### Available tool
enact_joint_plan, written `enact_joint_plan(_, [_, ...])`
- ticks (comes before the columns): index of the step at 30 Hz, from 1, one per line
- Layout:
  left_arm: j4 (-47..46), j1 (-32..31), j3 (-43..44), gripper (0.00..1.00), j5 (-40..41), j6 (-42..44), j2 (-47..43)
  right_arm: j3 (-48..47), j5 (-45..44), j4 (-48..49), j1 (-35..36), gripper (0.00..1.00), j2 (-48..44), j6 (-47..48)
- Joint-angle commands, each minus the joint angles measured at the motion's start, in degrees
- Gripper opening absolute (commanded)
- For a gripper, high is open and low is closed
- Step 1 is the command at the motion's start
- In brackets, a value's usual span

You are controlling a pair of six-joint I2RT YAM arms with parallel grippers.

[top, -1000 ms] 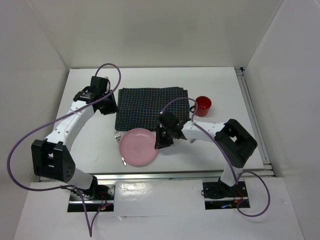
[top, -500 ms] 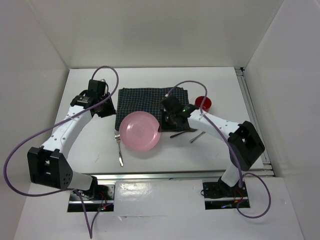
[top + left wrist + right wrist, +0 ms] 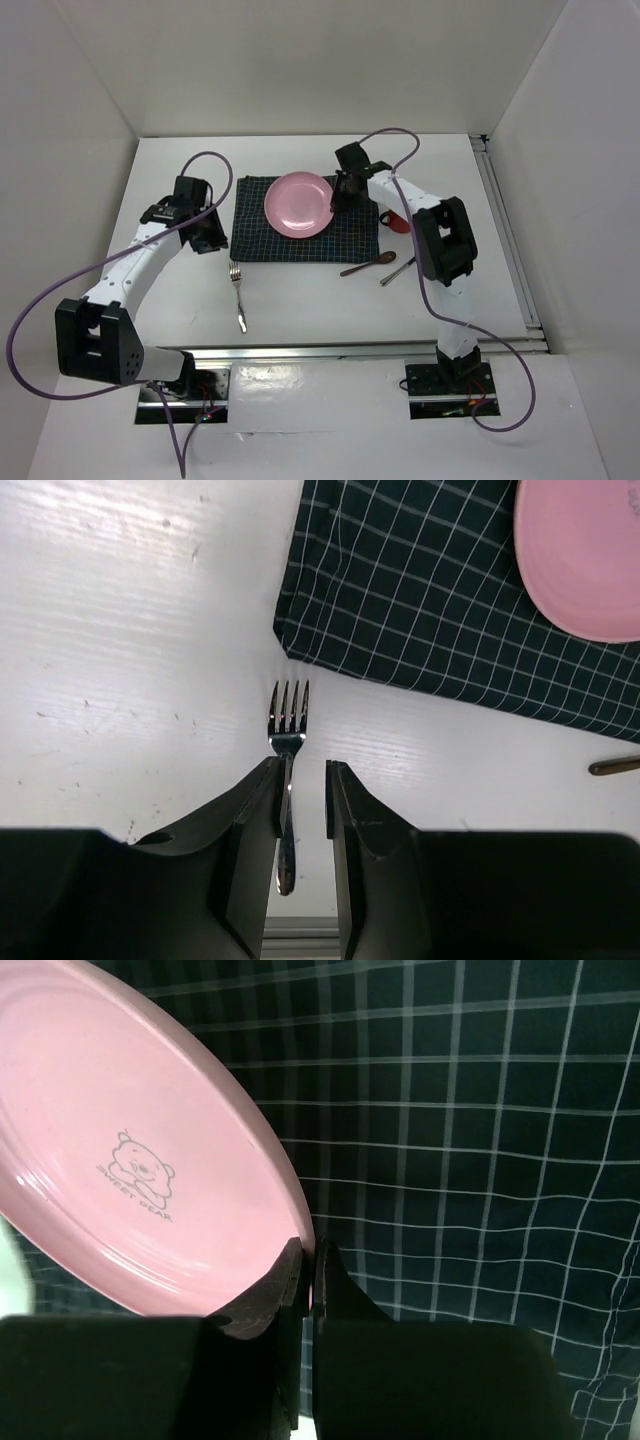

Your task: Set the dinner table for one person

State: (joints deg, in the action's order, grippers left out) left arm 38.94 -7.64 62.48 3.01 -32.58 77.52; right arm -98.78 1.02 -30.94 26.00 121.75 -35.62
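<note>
White dinner table [image 3: 300,305]: right gripper [image 3: 307,1260] clamps the pink plate [image 3: 298,203] over the mat [image 3: 300,245]; left gripper [image 3: 301,800] stands apart, empty, near the fork [image 3: 289,720].

The pink plate [image 3: 299,203] has travelled from the near side of the counter [image 3: 320,300], where it covered the fork [image 3: 237,295], up onto the checked mat [image 3: 300,245]. The right arm [image 3: 400,195] has stretched away with it, uncovering the spoon [image 3: 367,264], its jaws now pinched on the rim.

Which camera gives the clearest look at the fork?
The left wrist view: the fork is close up, tines distinct. The top view shows it whole but small; the right wrist view misses it.
</note>
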Motion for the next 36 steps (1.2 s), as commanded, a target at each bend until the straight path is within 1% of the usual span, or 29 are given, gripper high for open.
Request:
enact_joint_plan(1, [-0.62, 0.26, -1.39, 0.39, -3.09, -1.08, -2.02, -2.48, 0.39, -2.82, -0.25, 0.00, 1.03, 0.11])
enact_joint_plan(5, [-1.23, 0.26, -4.54, 0.41, -3.71, -1.88, -2.54, 2.18, 1.00, -0.54, -2.00, 0.00, 0.42, -1.65])
enact_joint_plan(6, [-1.23, 0.26, -5.17, 0.47, -4.32, -2.66, -3.15, 3.67, 1.01, 0.00, -2.00, 0.13, -0.11, -2.17])
enact_joint_plan(7, [-1.84, -0.35, -5.78, 0.51, -4.32, -3.19, -3.16, 4.21, 2.48, 0.52, -2.00, 0.23, -0.11, -2.18])
enact_joint_plan(9, [-2.46, -1.67, -7.97, 0.57, -4.32, -4.25, -3.77, 4.73, 3.11, 1.58, -2.00, 0.53, -1.69, -1.66])
enact_joint_plan(10, [-3.07, -1.68, -8.59, 0.62, -4.32, -5.21, -3.78, 4.74, 3.11, 1.58, -2.00, 0.71, -1.70, -1.65])
enact_joint_plan(11, [-3.08, -2.55, -9.21, 0.62, -3.80, -6.52, -3.78, 4.22, 3.11, 1.58, -2.00, 0.75, -3.00, -0.95])
enact_joint_plan(12, [-3.60, -3.34, -10.52, 0.62, -3.80, -7.06, -3.78, 3.60, 3.11, 1.06, -2.00, 0.78, -3.62, -0.95])
enact_joint_plan(13, [-4.22, -3.35, -11.23, 0.62, -3.27, -7.67, -3.78, 3.60, 3.11, 1.06, -2.00, 0.79, -4.33, -0.42])
enact_joint_plan(14, [-4.22, -4.22, -11.93, 0.57, -3.27, -8.89, -3.78, 3.60, 3.11, 0.53, -2.00, 0.79, -6.07, -0.42])
enact_joint_plan(17, [-7.03, -4.93, -15.53, 0.51, -3.27, -10.83, -3.78, 4.65, 2.59, 0.53, -2.00, 0.80, -9.42, -0.42])
enact_joint_plan(18, [-7.64, -5.45, -16.50, 0.46, -3.27, -11.97, -3.78, 5.35, 2.07, 0.53, -2.00, 0.80, -12.04, 0.10])
enact_joint_plan(19, [-8.61, -5.46, -18.25, 0.45, -3.27, -12.85, -3.17, 7.18, 2.06, 0.53, -2.00, 0.80, -13.37, 0.11])
enact_joint_plan(23, [-11.60, -5.98, -22.48, 0.45, -3.88, -14.80, -2.46, 11.76, 1.53, 1.67, -2.53, 0.80, -19.35, 0.11])
enact_joint_plan(26, [-13.71, -6.51, -23.89, 0.45, -2.75, -15.41, -1.75, 13.70, 1.53, 1.67, -2.53, 0.80, -22.52, 0.11])
enact_joint_plan(29, [-15.38, -6.51, -24.50, 0.45, -2.74, -15.94, 0.96, 14.23, 1.01, 1.67, -2.53, 0.80, -24.45, 0.11])
enact_joint_plan(31, [-15.38, -6.51, -24.51, 0.40, -2.74, -15.94, 2.98, 14.75, 0.48, 1.67, -2.53, 0.80, -25.16, 0.11])
enact_joint_plan(33, [-15.38, -6.51, -24.51, 0.30, -2.04, -16.46, 4.22, 14.76, -0.04, 1.14, -2.53, 0.80, -25.69, 0.11])
enact_joint_plan(34, [-15.38, -6.51, -24.51, 0.18, -1.26, -16.47, 4.22, 14.76, -0.05, 1.14, -2.53, 0.80, -26.30, 0.11])
enact_joint_plan(36, [-12.93, -6.51, -22.76, 0.01, -1.25, -15.42, 4.93, 14.76, -0.05, 0.62, -2.53, 0.80, -26.83, 0.72])
